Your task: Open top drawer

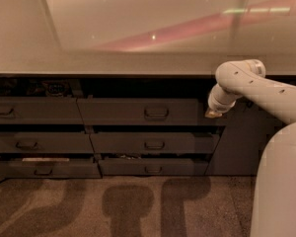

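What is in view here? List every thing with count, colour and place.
countertop: one, pale beige, across the top
top drawer: one, dark grey, centre column, uppermost
other drawers: five, dark grey, two below it, three in the left column
side panel: one, dark grey, right of the drawers
floor: one, speckled brown, bottom
arm: one, white, right side
base: one, white, lower right
gripper: one, pale, at the top drawer's right end

No readable text, label, brand, number or sign anywhere in frame. Arm's gripper (pixel 212 113) right of frame centre, at right end of top drawer (pixel 138 111) front.
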You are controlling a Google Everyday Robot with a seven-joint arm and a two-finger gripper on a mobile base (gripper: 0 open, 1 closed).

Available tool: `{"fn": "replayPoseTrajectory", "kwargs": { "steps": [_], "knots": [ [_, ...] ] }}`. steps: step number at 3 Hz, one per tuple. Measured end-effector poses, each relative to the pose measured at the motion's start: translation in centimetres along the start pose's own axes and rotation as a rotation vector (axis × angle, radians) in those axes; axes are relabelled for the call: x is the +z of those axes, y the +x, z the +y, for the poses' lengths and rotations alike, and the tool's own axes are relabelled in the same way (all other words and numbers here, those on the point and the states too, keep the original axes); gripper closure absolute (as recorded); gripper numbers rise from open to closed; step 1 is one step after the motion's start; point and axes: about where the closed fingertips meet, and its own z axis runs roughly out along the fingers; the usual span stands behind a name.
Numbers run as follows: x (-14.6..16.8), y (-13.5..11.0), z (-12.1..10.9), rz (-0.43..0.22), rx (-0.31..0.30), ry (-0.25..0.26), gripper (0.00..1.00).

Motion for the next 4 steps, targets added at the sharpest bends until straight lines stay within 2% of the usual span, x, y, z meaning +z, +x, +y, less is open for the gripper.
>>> {"fn": "replayPoseTrajectory", "kwargs": {
  "steps": [1, 4],
  "knots": [
    [0.0, 0.0, 0.0, 0.0, 0.0, 0.0, 1.0],
    [-1.1, -0.1, -0.4, 0.0, 0.0, 0.0, 1.0]
  ]
}}
